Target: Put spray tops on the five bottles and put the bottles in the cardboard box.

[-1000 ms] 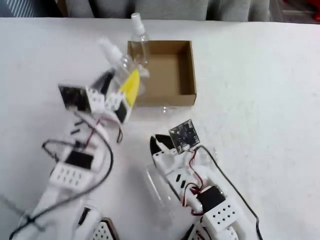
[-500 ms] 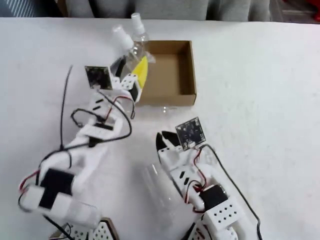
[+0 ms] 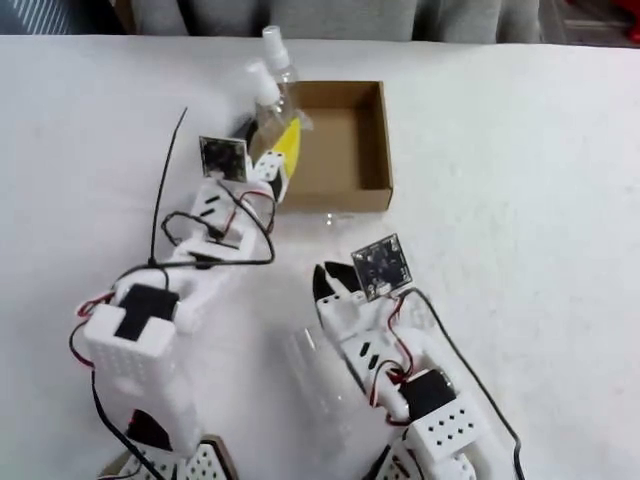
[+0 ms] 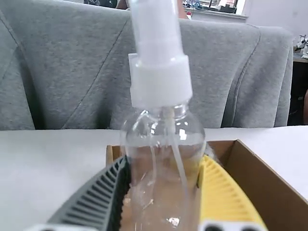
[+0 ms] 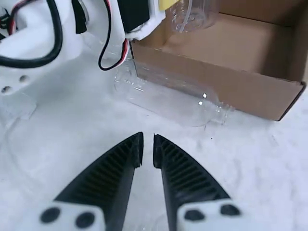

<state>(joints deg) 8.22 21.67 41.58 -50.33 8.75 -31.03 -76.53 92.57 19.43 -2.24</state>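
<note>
left gripper is clamped round the belly of a clear plastic bottle with a white spray top, over the left edge of the brown cardboard box. it looks empty, so probably light, slick and squashy, and a gentle body grip should suit. right gripper is nearly closed and holds nothing, near an uncapped clear bottle lying against the box front.

A white table, evenly lit, fills most of the view from above. Along its far edge stands a grey fabric sofa with stitched seams across its back. Behind the sofa is a pale wall, and beside that what may be a bright window.
</note>
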